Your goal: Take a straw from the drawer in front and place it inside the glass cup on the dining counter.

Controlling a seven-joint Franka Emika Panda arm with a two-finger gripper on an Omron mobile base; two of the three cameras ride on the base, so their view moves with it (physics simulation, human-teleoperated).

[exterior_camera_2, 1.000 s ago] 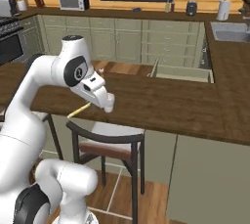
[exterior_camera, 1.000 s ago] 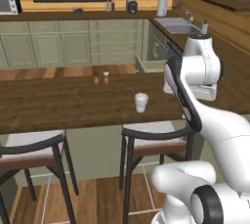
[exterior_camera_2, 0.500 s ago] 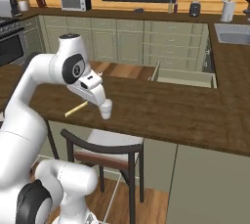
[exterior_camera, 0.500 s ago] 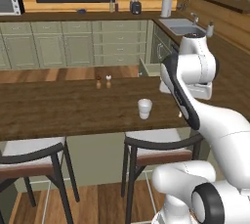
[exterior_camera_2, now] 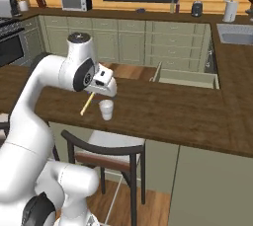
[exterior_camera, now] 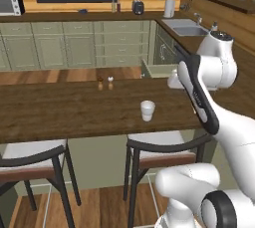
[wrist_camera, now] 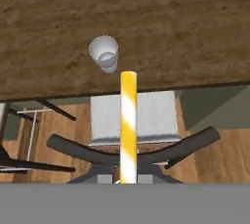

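Note:
My gripper (exterior_camera_2: 95, 92) is shut on the straw (exterior_camera_2: 87, 105), a pale yellow stick that slants down to the left just above the near edge of the dining counter (exterior_camera_2: 173, 112). In the hand view the straw (wrist_camera: 128, 125) runs straight up from the bottom, and its tip stops short of the glass cup (wrist_camera: 103, 53) and slightly to its right. The small whitish glass cup (exterior_camera_2: 105, 109) stands upright near the counter's front edge, well apart from the straw's lower end. The cup (exterior_camera: 147, 110) stands left of my arm. Beyond the counter, the sage-green drawer (exterior_camera_2: 188, 78) stands pulled out.
Two small shakers (exterior_camera: 105, 82) stand further back on the dining counter (exterior_camera: 60, 112). Dark-framed chairs (exterior_camera: 164, 152) (exterior_camera_2: 106, 146) are tucked under its near edge. Cabinets, a sink (exterior_camera: 187, 29) and a microwave (exterior_camera_2: 75, 1) line the far walls.
The whole picture has shifted as the base moved. The straw's lower end is still well away from the cup. The gripper has stayed shut on the straw.

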